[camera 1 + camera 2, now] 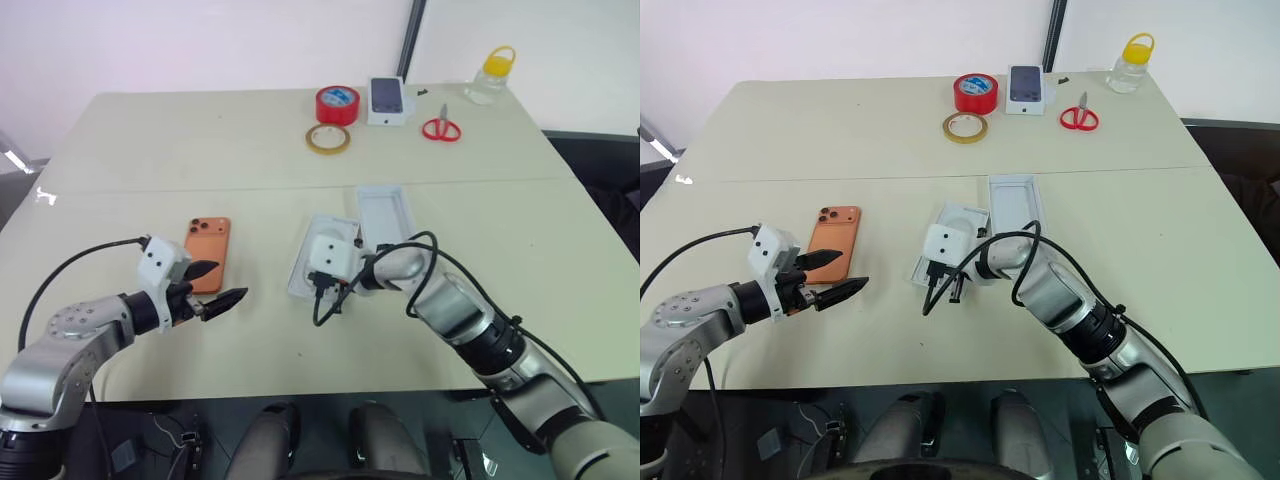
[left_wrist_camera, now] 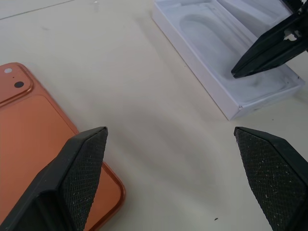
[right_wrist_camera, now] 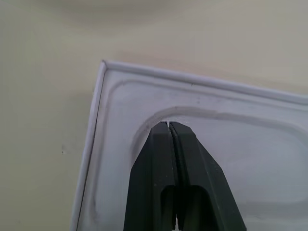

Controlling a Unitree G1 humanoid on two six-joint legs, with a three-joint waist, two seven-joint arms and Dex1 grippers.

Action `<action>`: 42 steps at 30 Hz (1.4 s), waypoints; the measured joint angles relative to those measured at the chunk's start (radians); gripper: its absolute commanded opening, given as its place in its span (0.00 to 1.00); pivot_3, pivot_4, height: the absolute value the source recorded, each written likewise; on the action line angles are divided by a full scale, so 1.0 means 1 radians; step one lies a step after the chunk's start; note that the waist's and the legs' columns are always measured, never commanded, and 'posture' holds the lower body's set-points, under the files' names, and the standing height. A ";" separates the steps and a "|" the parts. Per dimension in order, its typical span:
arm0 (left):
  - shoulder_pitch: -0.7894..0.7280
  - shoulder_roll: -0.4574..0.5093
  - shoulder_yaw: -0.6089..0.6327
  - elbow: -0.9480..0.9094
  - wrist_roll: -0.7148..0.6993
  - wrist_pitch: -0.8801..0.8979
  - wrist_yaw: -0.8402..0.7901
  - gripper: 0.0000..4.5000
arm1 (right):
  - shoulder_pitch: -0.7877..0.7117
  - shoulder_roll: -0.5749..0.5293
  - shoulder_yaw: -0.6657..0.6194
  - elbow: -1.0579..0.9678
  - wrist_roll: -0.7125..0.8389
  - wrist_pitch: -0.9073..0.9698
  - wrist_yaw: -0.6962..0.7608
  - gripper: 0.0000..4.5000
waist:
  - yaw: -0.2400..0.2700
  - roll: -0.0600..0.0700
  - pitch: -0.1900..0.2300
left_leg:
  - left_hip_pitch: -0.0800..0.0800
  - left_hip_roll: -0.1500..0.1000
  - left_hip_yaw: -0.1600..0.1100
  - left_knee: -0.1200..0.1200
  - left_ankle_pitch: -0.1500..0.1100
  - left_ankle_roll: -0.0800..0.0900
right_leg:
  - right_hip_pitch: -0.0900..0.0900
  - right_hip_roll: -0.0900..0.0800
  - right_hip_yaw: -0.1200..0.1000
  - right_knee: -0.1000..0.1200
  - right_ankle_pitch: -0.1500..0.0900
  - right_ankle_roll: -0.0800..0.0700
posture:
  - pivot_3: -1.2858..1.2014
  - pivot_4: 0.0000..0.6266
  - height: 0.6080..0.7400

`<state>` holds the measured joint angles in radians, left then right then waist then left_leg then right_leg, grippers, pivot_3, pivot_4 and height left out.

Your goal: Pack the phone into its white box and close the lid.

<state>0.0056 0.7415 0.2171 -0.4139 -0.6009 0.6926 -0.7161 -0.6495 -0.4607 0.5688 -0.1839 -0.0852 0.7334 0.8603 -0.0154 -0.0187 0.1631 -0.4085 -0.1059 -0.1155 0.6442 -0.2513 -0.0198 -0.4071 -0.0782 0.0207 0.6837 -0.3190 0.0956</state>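
Observation:
The orange phone lies back up on the table at the left, its camera cluster at the far corner. My left gripper hovers open just past the phone's near right edge, with nothing between its fingers. The white box sits mid-table with a white card bearing an oval outline inside it. My right gripper is shut and empty, its tips low over that card near one corner. Beside the box, farther back, lies the lid, open side up.
Along the far edge sit a red tape roll, a yellowish tape ring, a small white box with a phone picture, red scissors and a yellow-capped bottle. Bare tabletop separates phone and box.

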 measured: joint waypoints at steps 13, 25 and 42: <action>0.049 0.037 -0.007 -0.034 0.014 -0.021 -0.060 0.99 | 0.109 -0.079 -0.096 -0.203 0.168 0.047 0.114 0.50 | -0.002 0.000 0.000 | 0.000 0.000 0.000 0.000 -0.004 0.007 | 0.001 0.000 0.000 -0.001 0.000 0.000 | 0.52 0.24 1.00; 0.119 0.110 -0.042 -0.058 0.082 -0.143 -0.203 0.99 | 0.127 -0.069 -0.030 -0.219 0.147 0.131 0.011 0.45 | 0.002 0.001 0.000 | 0.000 0.000 0.000 0.000 -0.005 0.007 | 0.001 0.000 0.000 -0.002 0.000 0.000 | 0.52 0.24 1.00; 0.099 0.072 -0.042 -0.037 0.092 -0.143 -0.167 0.99 | 0.154 -0.192 -0.007 -0.222 0.101 -0.183 0.111 0.01 | 0.001 0.001 0.001 | 0.000 0.000 0.000 0.000 -0.005 0.008 | 0.001 0.000 -0.001 -0.002 0.000 0.000 | 0.52 0.24 1.00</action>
<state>0.1043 0.8134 0.1752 -0.4510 -0.5092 0.5496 -0.8836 -0.4952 -0.6531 0.5614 -0.4057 0.0156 0.5504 0.9712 -0.0141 -0.0180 0.1636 -0.4084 -0.1056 -0.1155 0.6441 -0.2561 -0.0119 -0.4056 -0.0785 0.0202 0.6820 -0.3191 0.0955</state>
